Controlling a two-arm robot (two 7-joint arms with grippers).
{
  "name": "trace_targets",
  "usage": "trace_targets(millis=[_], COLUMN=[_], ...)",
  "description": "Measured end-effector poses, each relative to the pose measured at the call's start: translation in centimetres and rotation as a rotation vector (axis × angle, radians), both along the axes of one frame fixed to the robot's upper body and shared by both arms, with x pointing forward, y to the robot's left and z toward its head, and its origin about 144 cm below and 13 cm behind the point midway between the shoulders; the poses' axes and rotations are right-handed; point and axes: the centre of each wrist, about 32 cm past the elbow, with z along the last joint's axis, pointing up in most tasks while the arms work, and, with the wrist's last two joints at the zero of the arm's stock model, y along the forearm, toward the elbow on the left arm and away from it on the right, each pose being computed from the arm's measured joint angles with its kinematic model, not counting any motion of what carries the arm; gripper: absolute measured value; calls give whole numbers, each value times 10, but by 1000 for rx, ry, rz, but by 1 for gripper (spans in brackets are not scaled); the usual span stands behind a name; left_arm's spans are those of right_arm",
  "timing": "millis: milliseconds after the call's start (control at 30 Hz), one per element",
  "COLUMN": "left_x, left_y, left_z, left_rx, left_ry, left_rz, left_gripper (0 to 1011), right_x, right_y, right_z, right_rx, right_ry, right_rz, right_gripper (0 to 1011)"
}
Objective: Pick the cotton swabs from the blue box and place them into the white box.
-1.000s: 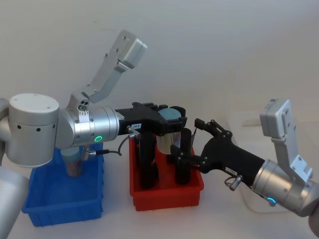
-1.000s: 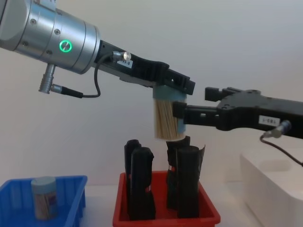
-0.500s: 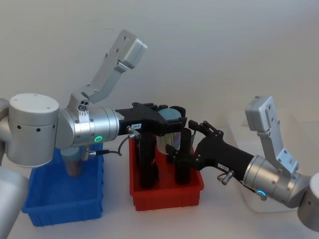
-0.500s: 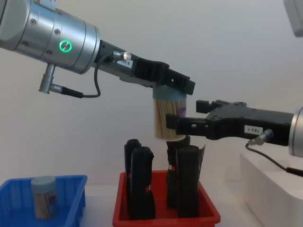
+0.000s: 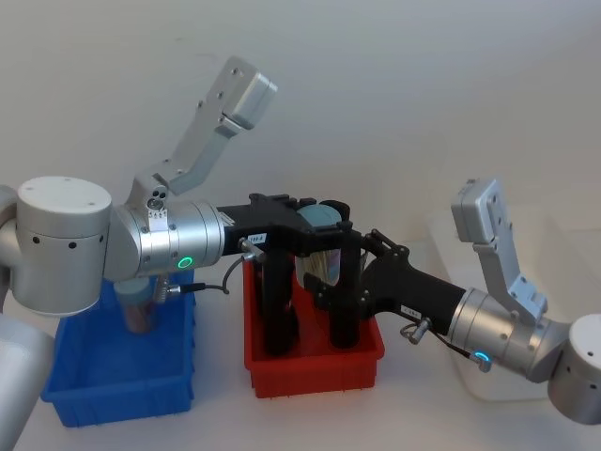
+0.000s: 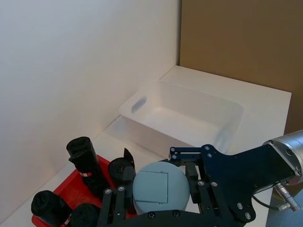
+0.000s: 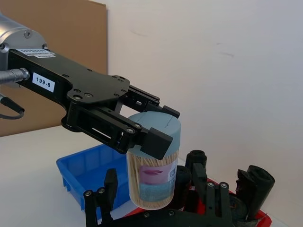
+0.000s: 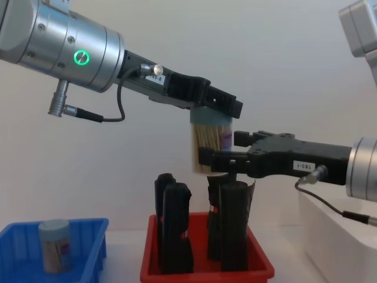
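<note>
held swab tub [image 8: 207, 144]: upright in mid-air above the red tray [image 8: 262, 270] and its black rolls [image 8: 174, 227]; long axis vertical, cap up
left gripper [image 8: 212, 109]: reaching in high from the left, clamped across the pale cap
right gripper [image 8: 217, 158]: level, coming in from the right, fingers spread to either side of the tub's lower body; in the right wrist view a gap on both sides between finger and clear wall, so probably no grip yet
key relation: tub already between the right fingers, just beneath the left gripper's hold; squeeze line crosswise to the vertical axis
likely step: hand-over from left to right, closing on the body first, letting go of the cap after
white box [image 8: 336, 236]: on the right, below the right arm, well apart from the left gripper
second swab tub [image 8: 56, 246]: standing in the blue box [image 8: 94, 227], far left
risk: tipping or dropping onto the rolls if freed before a firm side grip
</note>
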Motion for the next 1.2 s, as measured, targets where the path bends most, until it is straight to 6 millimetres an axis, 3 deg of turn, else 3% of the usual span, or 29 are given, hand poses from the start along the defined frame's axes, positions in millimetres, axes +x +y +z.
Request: trace_targets(millis=[433, 933, 1200], left_x=[0, 0, 0], left_y=[0, 0, 0], left_z=[0, 0, 0], left_rx=[0, 1, 1], left_ry=[0, -1, -1], left_rz=[0, 2, 2], left_gripper=[665, 666, 682], right_x=[12, 22, 25], right_y=[4, 9, 9], right_z=[-2, -4, -5], right_rx=[17, 12, 10], right_ry=[-1, 19, 24], right_rz=[39, 46, 42], right_gripper=[997, 622, 622])
